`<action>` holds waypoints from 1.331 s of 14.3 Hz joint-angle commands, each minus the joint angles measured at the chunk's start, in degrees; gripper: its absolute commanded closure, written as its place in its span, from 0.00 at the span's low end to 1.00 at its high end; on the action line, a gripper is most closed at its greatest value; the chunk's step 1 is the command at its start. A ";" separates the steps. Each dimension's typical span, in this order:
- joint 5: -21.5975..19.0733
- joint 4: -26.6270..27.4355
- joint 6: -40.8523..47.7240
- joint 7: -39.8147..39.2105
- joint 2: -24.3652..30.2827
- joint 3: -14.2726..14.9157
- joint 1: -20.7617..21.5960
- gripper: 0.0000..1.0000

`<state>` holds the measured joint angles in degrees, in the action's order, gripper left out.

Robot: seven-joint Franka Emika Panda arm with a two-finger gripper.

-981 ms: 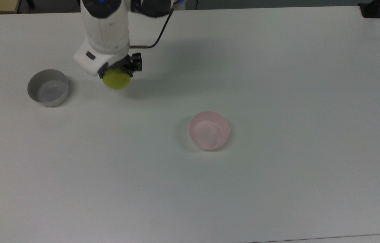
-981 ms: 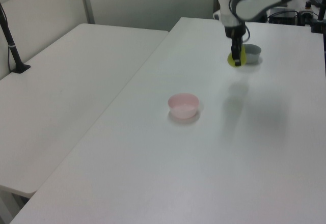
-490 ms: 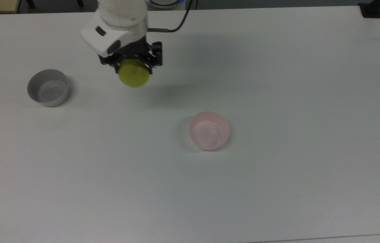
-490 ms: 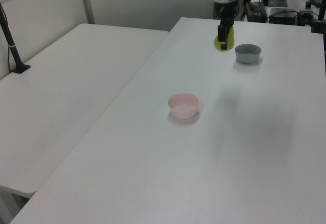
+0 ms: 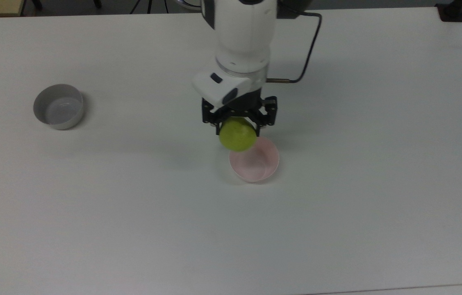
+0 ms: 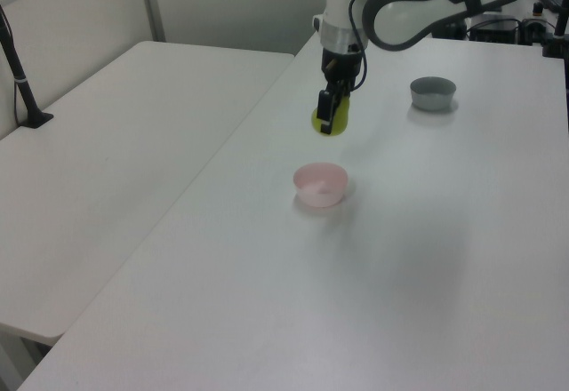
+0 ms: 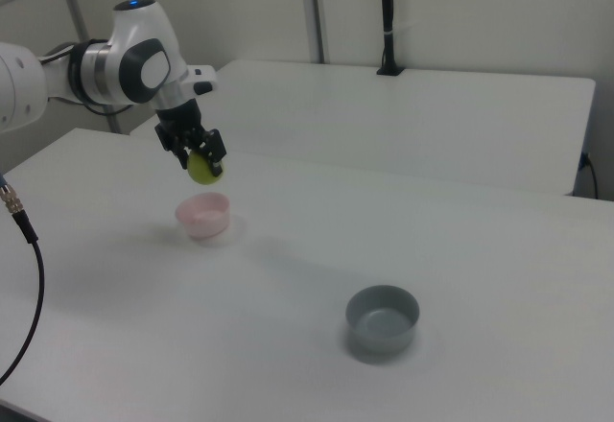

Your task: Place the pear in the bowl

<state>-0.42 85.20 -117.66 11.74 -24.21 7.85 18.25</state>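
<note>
The yellow-green pear (image 5: 237, 135) hangs in the air, held from above by my gripper (image 5: 237, 123), which is shut on it. The pale pink bowl (image 5: 261, 164) stands on the white table just below; in the top view the pear overlaps the bowl's upper-left rim. In the left view the pear (image 6: 327, 121) and gripper (image 6: 326, 113) hang well above and slightly behind the pink bowl (image 6: 320, 184). In the right view the pear (image 7: 204, 170) floats above the bowl (image 7: 203, 215) with the gripper (image 7: 201, 158) over it. The pear's stem is hidden.
A grey bowl (image 5: 58, 106) stands alone far toward the top view's left, also seen as the grey bowl (image 6: 433, 92) and the grey bowl (image 7: 383, 317). A second white table (image 6: 107, 160) adjoins in the left view. A black post base (image 5: 452, 12) sits at the corner.
My gripper has carried the pear from near the grey bowl toward the top view's right and lower, to a spot above the pink bowl's edge. Both bowls stayed put.
</note>
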 commanded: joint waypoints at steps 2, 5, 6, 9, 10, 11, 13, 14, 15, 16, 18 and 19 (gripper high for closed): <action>-0.55 -3.37 -3.37 3.47 -6.19 0.76 3.72 0.63; 0.15 -2.23 -3.37 3.03 -7.86 0.76 3.81 0.63; 0.33 -2.14 -3.37 3.12 -8.48 0.76 3.81 0.63; 0.94 -2.14 -3.37 2.94 -10.32 0.76 3.81 0.53; 1.21 -2.14 -3.37 2.94 -10.94 0.76 3.81 0.47; 1.30 -2.23 -3.37 2.94 -11.03 0.76 3.81 0.42; 1.39 -2.31 -3.37 2.94 -11.03 0.76 3.81 0.13; 1.39 -2.49 -3.37 2.94 -10.95 0.85 3.81 0.00; 1.39 -2.58 -3.11 2.94 -10.60 0.85 3.90 0.00; 1.30 -2.58 -2.76 2.94 -9.90 0.85 3.99 0.00; 1.30 -2.58 -2.58 2.85 -8.14 0.85 3.99 0.00; 1.30 -2.58 -2.32 2.68 -7.18 0.85 3.90 0.00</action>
<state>0.15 81.90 -120.28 14.44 -34.89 7.96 21.43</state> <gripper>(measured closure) 0.000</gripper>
